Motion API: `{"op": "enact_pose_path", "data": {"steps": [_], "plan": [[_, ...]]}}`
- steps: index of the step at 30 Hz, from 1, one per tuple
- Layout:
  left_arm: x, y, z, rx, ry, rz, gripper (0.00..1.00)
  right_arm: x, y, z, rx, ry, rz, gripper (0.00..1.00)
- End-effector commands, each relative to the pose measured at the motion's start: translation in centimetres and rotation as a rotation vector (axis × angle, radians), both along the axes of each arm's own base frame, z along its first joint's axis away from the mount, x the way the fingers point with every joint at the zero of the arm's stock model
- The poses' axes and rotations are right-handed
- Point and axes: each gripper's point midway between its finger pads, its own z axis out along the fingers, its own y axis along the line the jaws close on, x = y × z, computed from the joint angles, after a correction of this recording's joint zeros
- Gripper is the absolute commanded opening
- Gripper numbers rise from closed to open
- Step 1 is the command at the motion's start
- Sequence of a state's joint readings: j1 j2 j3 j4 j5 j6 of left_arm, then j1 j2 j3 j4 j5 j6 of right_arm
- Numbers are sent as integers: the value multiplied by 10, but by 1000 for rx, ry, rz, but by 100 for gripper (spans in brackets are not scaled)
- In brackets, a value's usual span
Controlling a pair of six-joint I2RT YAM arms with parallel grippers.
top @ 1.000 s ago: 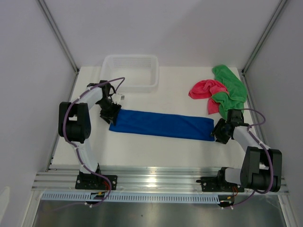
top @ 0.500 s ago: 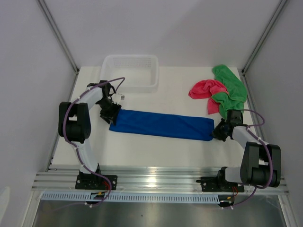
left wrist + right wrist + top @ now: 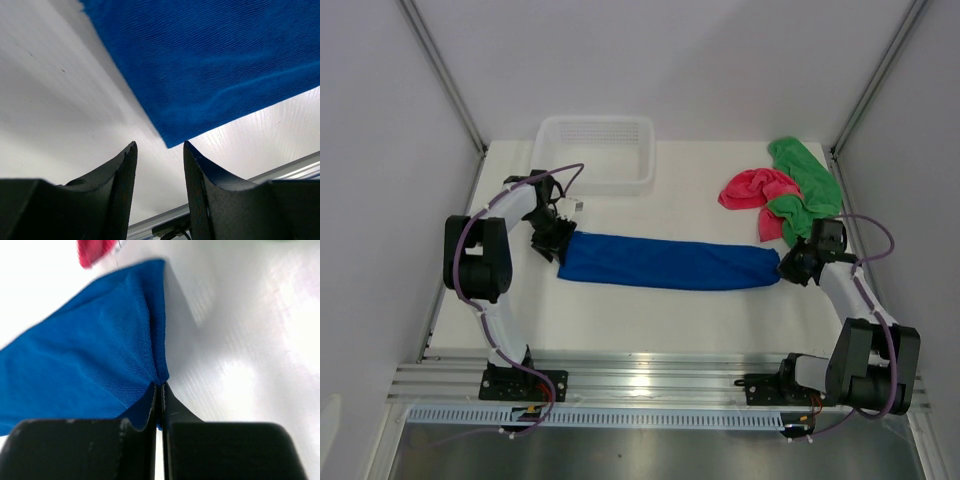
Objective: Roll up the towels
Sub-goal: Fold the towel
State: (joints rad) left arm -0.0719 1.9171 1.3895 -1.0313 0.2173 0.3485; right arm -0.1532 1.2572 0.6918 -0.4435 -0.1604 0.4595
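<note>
Pinching the 3 o'clock hem of the blue towel (image 3: 665, 262), stretched long across mid-table, with the right gripper (image 3: 160, 386) pressed together; hovering the left gripper (image 3: 159, 150) spread at the 9 o'clock corner, seemingly gripping nothing. Pin that corner, then roll evenly toward 9 o'clock, hems aligned. Open table (image 3: 650, 320) toward 6 o'clock; mind the green towel (image 3: 805, 175) and pink-red towel (image 3: 757, 188) at 1 o'clock, white mesh basket (image 3: 595, 150) at 11.
</note>
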Motion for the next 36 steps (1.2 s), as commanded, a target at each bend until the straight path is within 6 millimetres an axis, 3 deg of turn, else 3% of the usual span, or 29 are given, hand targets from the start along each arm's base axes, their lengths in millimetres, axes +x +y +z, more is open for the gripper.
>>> {"op": "enact_pose_path", "data": {"steps": [1,8,13,16,17,19,20,22,23,26,27,29,30,32,36], "plan": [[10,-6,22,-37,-64,-10,46,5,-18,27,-80,-47,16,0],[10,-7,26,-44,-75,-12,46,-5,-43,55,-178,-36,56,0],[11,-7,27,-45,-90,-16,46,23,-47,91,-224,-89,95,0],[13,-9,28,-55,-95,-9,46,48,-8,101,-231,-107,196,0],[13,-10,27,-61,-92,-5,46,53,25,102,-233,-118,285,0],[15,-17,27,-96,-81,11,46,69,60,102,-216,-129,339,0],[13,-21,26,-110,-71,24,46,68,94,101,-200,-139,419,0],[12,-27,25,-140,-57,33,46,79,135,94,-172,-140,480,0],[13,-28,23,-147,-58,42,46,73,169,91,-166,-144,560,0],[10,-31,18,-154,-47,39,46,84,225,81,-158,-139,662,0],[9,-32,17,-154,-42,37,46,78,253,79,-150,-141,722,0],[7,-35,14,-167,-29,38,46,84,290,72,-128,-145,774,0],[6,-37,13,-172,-23,37,46,76,311,70,-114,-149,821,0],[2,-45,12,-203,-6,33,46,77,334,63,-81,-145,838,0],[-6,-65,13,-269,29,22,46,72,360,62,-27,-156,837,0]]}}
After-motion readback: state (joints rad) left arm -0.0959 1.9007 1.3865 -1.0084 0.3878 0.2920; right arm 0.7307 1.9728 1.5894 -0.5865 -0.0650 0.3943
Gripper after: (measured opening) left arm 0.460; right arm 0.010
